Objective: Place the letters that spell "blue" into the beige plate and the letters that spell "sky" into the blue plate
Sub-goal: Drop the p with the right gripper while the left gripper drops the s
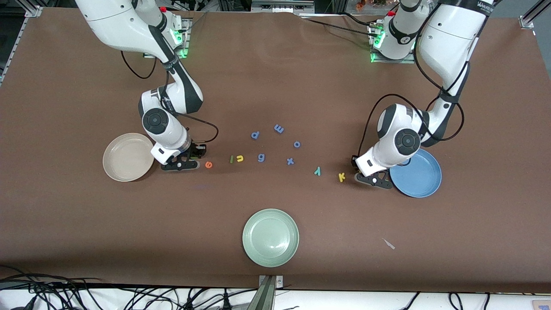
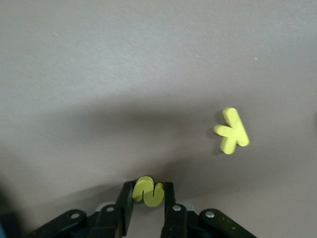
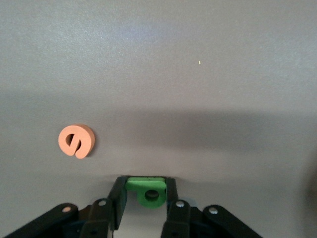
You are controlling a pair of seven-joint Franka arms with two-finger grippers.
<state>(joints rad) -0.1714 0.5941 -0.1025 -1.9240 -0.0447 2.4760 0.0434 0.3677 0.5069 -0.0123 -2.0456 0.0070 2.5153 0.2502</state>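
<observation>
1. Beside the blue plate (image 1: 416,173), the yellow s (image 2: 148,191) is clamped in the left pincer (image 2: 148,208); yellow k (image 1: 342,177) lies near.
2. Between beige plate (image 1: 128,156) and orange e (image 1: 208,164), the green b (image 3: 148,192) is gripped by the right pincer (image 3: 147,208).
3. No writing is readable.

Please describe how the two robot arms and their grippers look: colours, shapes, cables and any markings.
Both arms are glossy white with rounded links and dark grey round joint caps; black cables loop along them. Green lights glow at the bases. The left gripper and right gripper are black, with two fingers and small silver screws.
</observation>
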